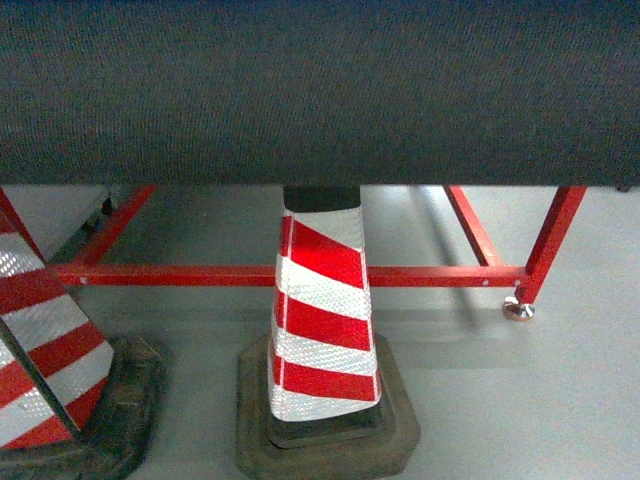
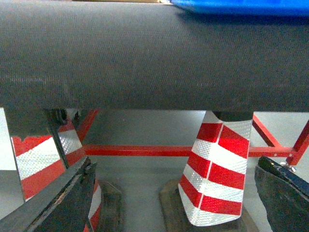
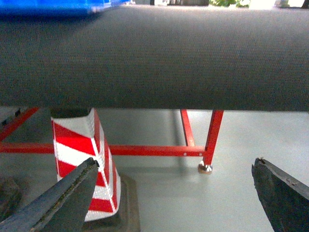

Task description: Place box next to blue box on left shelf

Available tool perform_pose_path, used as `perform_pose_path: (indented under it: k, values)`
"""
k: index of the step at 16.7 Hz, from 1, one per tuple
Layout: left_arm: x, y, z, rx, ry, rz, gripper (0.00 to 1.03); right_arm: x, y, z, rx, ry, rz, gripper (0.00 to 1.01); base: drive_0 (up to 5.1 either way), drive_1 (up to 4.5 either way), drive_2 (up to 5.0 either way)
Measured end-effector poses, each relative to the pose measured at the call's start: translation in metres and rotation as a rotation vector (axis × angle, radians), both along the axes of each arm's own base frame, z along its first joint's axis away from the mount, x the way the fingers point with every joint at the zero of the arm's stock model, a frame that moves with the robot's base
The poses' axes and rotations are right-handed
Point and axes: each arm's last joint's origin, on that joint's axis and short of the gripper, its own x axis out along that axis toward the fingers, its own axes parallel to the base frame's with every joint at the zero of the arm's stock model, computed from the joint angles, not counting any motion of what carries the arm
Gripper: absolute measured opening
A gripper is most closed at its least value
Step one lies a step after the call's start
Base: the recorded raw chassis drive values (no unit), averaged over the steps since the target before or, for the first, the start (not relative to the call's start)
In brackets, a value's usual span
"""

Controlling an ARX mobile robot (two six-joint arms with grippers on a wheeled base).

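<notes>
1. Dark woven fabric, a broad table surface (image 1: 320, 90), is filling the upper part of all three views you are looking at; it is spreading across the whole width of the head view.
2. The box (image 2: 241, 6) is showing only as a bright blue strip along the top right edge of the left wrist view, resting on the far part of that surface; in the right wrist view you are seeing it as a blue sliver at the upper left corner. You cannot see it in the head view.
3. Your left gripper (image 2: 178, 193) is hanging level with the near edge of the table, pointing forward, its two dark fingers sitting at the lower left and lower right corners of its view, spread wide with nothing between them.
4. Your right gripper (image 3: 178, 193) is posing the same way, fingers far apart in the lower corners and gripping nothing.
5. Under the table you are seeing a red tube frame (image 1: 430, 276) on a grey floor, with a red-and-white striped cone (image 1: 322, 320) in the centre of the head view and a second cone (image 1: 45, 350) at its lower left.
</notes>
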Motion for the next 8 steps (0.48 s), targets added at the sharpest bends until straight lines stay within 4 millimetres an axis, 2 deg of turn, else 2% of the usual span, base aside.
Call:
perform_pose_path:
  k: [8]
  values:
    - [0.0, 0.0, 0.0, 0.008, 0.0, 0.0, 0.98, 0.0, 0.0, 0.0, 0.0, 0.0, 0.0, 0.98, 0.0, 0.0, 0.0]
